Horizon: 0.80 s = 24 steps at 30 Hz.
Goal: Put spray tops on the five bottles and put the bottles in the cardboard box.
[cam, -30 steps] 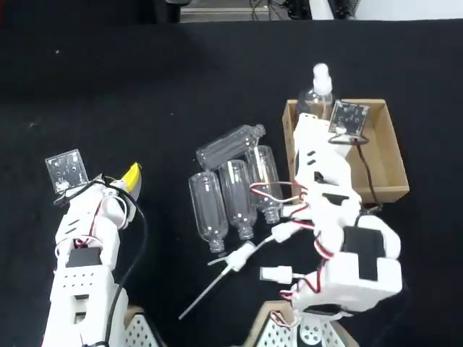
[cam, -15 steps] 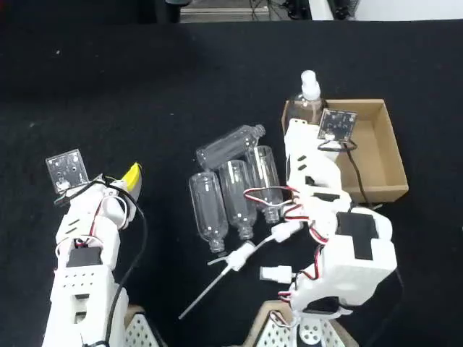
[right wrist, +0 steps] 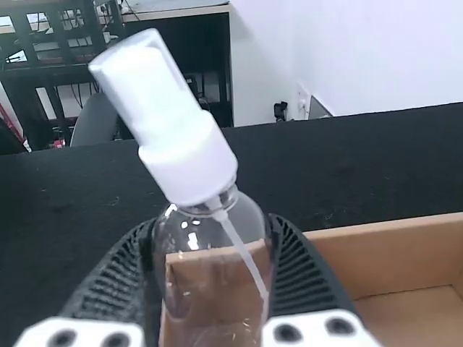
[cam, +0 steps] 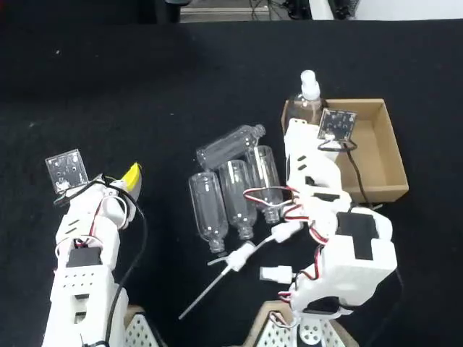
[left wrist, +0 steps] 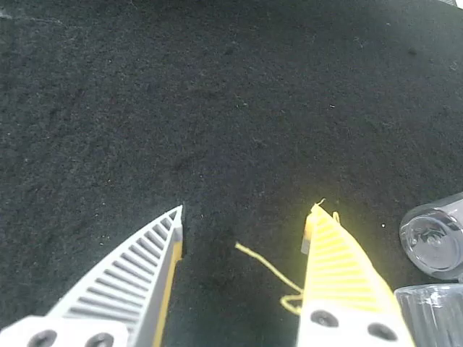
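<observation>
1. Where the right gripper (right wrist: 210, 253) closes its ribbed black jaws round a clear, round-shouldered plastic bottle (right wrist: 195, 231), that bottle stands slightly tilted at the far left corner of the cardboard box (cam: 387, 155). I cannot tell whether its base is inside the wall.
2. Its spray top (right wrist: 170, 137) is smooth white plastic, a cylinder on a wider collar, with a thin dip tube running down inside the bottle.
3. The box is plain brown cardboard, shallow and open-topped.
4. The left gripper (left wrist: 246, 217) hangs just over the cloth with its pointed, ridged jaws spread wide, one white and one yellow, holding nothing.
5. Four bare bottles (cam: 235, 184) lie touching in a cluster between the arms, transparent and capless.
6. Three loose spray tops (cam: 277, 273) lie near them, white, one with a long thin tube showing.
7. A matte black, finely fuzzy cloth (cam: 145, 87) covers the table.
8. Behind the table are a white wall (right wrist: 362, 50) and dark shelving (right wrist: 43, 43).
</observation>
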Available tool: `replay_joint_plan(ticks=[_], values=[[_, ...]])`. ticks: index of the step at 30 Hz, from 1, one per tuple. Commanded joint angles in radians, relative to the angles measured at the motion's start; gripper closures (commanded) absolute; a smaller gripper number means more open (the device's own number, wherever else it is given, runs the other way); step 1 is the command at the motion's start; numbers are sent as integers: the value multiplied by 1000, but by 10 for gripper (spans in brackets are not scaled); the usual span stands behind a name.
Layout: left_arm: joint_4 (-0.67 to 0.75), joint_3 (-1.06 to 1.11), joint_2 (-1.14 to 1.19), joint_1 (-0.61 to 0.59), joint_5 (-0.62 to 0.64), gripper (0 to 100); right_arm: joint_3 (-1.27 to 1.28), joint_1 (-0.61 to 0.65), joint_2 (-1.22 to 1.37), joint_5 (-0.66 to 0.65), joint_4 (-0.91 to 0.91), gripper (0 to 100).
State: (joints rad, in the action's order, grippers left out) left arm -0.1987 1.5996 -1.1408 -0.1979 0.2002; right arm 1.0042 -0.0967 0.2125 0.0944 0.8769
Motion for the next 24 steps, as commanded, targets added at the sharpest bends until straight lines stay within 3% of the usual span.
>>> replay_joint_plan(ticks=[1, 8, 14, 24], values=[[25, -18, -12, 15, 11, 747, -13, 25, -1, 0, 28, 982], [25, -19, -12, 15, 11, 747, -13, 26, -1, 0, 23, 971], [25, -19, -12, 15, 11, 746, 1, 26, 1, 8, 17, 823], [25, -19, -12, 15, 11, 746, 19, 72, -1, 0, 20, 802]])
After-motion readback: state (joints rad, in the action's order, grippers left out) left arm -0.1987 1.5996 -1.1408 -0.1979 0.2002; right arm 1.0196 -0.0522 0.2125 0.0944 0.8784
